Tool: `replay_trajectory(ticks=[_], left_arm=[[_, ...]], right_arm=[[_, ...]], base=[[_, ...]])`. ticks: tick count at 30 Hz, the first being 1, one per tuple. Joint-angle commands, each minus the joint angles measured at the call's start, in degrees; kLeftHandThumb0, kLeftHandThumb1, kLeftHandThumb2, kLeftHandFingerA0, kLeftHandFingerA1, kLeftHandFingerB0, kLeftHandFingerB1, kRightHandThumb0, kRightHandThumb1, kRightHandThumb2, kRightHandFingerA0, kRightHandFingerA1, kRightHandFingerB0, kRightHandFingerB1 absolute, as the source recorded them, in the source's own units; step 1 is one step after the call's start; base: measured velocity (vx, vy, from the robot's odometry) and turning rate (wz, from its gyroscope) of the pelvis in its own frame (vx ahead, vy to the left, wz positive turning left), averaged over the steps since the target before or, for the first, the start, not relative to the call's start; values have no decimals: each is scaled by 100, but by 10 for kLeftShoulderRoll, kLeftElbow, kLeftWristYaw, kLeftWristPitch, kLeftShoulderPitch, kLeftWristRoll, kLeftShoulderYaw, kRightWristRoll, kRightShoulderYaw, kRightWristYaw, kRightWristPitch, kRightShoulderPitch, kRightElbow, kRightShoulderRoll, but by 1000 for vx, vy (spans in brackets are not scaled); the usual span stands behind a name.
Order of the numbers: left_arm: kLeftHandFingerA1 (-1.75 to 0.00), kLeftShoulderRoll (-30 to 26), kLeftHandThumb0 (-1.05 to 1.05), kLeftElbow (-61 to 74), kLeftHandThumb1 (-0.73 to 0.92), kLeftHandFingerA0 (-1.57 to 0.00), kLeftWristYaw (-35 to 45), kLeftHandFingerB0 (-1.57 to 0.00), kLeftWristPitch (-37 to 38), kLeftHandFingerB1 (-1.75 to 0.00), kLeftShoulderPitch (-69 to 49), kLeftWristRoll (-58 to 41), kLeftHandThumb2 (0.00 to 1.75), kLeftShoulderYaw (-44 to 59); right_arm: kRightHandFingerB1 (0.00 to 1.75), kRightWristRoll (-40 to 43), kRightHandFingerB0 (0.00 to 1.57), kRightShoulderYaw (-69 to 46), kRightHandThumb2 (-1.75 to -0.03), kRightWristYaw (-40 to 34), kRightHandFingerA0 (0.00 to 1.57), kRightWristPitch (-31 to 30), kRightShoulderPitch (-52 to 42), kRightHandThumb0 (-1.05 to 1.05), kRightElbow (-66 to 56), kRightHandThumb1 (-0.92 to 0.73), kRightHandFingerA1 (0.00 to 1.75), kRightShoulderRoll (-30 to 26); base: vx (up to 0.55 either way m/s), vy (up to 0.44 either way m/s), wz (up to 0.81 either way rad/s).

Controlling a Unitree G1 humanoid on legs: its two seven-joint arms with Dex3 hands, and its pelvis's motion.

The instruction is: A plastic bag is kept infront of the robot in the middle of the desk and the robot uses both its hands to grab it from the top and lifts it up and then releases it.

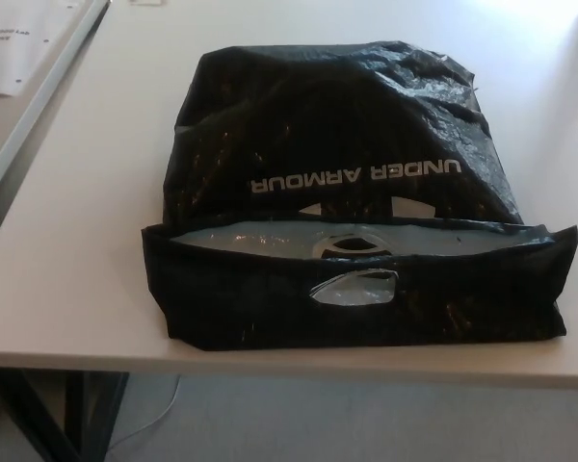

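A black plastic bag [337, 192] with white "UNDER ARMOUR" lettering lies flat in the middle of the white desk [87, 241]. Its mouth faces me near the front edge, slightly agape, showing a pale grey lining. A cut-out handle hole [354, 287] shows in the near flap. Neither of my hands appears in the head view.
The desk's front edge [270, 368] runs just below the bag, with grey floor and a dark table leg [87, 414] beneath. A second table with a sheet of paper [14, 48] stands at the far left, separated by a narrow gap.
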State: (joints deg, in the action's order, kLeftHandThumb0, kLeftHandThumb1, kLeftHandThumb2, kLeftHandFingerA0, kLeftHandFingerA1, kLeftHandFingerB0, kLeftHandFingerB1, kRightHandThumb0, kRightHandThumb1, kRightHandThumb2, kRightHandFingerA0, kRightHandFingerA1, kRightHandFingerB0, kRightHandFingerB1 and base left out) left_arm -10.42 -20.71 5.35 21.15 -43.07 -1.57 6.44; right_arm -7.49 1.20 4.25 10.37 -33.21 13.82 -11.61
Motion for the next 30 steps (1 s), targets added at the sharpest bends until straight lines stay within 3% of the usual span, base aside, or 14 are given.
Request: replay_trajectory(ticks=[1, 2, 5, 9, 16, 22, 23, 25, 26, 30], left_arm=[[-54, -12, -42, 214, 48, -52, 66, -31, 400, -44, -157, -152, 73, 59], [-45, -11, -34, 213, 58, -53, 68, -34, 406, -35, -158, -157, 58, 59], [-39, 3, -33, 220, 57, -39, 52, -29, 437, -32, -174, -151, 57, 65], [-40, 23, -30, 209, 58, -35, 30, -25, 473, -32, -162, -152, 58, 80], [-36, 60, -32, 281, 58, -23, 8, -14, 426, -29, -175, -166, 58, 104], [-38, 61, -36, 384, 57, -29, -7, -18, 372, -30, -151, -173, 57, 141], [-44, 59, -45, 415, 48, -25, -10, -17, 353, -38, -146, -172, 70, 147], [-45, 59, -44, 441, 48, -26, -11, -18, 338, -38, -140, -175, 69, 151], [-38, 58, -37, 463, 57, -29, -11, -18, 329, -29, -135, -176, 57, 153], [-37, 57, -37, 510, 57, -28, -7, -16, 304, -28, -122, -179, 58, 160]], right_arm=[[39, -38, 9, -29, -74, -7, 37, 215, -118, -50, -249, -51, 54, -47], [38, -32, 8, -28, -74, -4, 35, 213, -122, -50, -252, -51, 52, -45], [39, -24, 10, -31, -75, 4, 35, 212, -136, -50, -261, -51, 52, -47], [39, -16, 11, -39, -74, 7, 35, 211, -140, -49, -278, -51, 53, -46], [38, 8, 12, -65, -73, 1, 35, 198, -136, -51, -328, -52, 50, -29], [37, 17, 9, -73, -72, -2, 32, 160, -105, -49, -401, -51, 49, -12], [34, 24, 7, -80, -72, 0, 32, 159, -88, -49, -411, -50, 49, -15], [31, 28, 7, -86, -74, 5, 31, 142, -78, -52, -431, -48, 50, -17], [30, 35, 7, -88, -75, 8, 30, 126, -70, -53, -451, -48, 49, -17], [33, 73, 8, -88, -70, 18, 28, 110, -56, -49, -495, -47, 46, -11]], base=[[0, 0, 0], [0, 0, 0], [0, 0, 0], [0, 0, 0], [0, 0, 0], [0, 0, 0], [0, 0, 0], [0, 0, 0], [0, 0, 0], [0, 0, 0]])
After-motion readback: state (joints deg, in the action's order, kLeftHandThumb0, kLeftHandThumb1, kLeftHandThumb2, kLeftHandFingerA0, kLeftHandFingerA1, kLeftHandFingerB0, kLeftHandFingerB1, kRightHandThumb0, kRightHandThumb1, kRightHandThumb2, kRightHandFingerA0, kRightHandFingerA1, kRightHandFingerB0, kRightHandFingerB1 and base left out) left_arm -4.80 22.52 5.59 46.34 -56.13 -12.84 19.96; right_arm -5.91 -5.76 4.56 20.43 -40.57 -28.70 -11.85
